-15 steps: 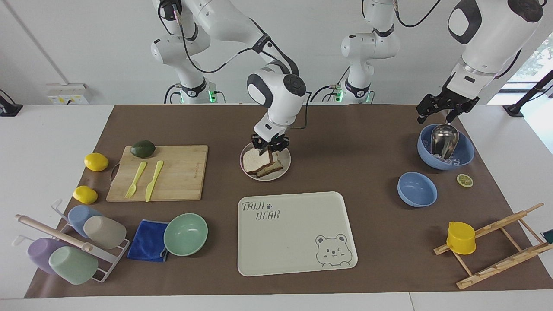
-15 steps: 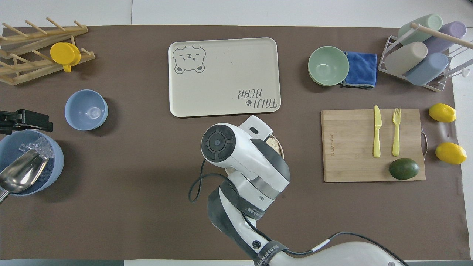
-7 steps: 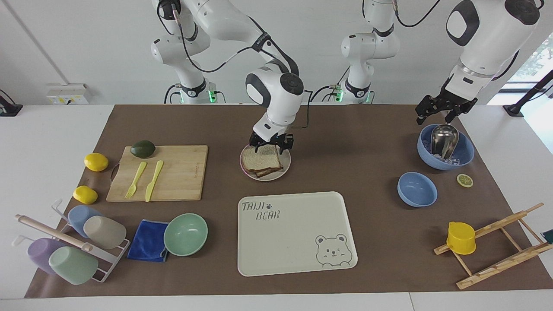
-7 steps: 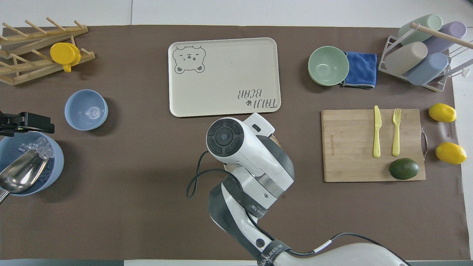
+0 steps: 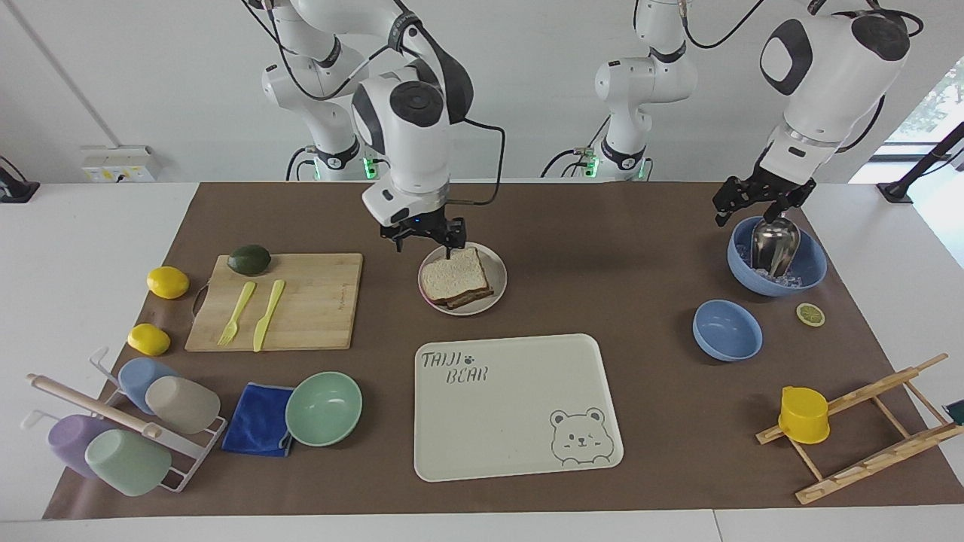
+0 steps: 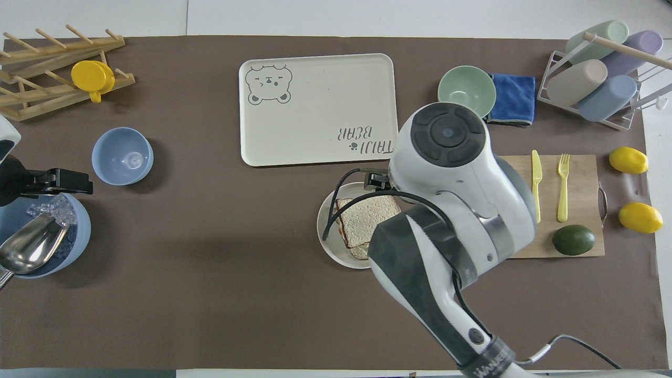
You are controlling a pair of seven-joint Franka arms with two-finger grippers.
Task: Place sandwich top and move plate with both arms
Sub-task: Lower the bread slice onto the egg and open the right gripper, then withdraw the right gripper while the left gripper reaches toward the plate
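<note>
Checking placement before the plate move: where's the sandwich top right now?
The sandwich top lies flat on the lower slice on the plate, mid-table between the cutting board and the bear tray, nearer the robots than the tray.

In the overhead view the right arm [image 6: 451,194] covers its own end effector, the part of the plate [image 6: 328,239] beneath it and a strip of the cutting board [image 6: 577,205]. The lower bread slice [image 5: 471,299] shows only its crust edge under the sandwich top [image 5: 452,275]. The left end effector [image 6: 58,180] is partly cut by that view's edge, as is the ice bowl [image 6: 79,231] below it.
</note>
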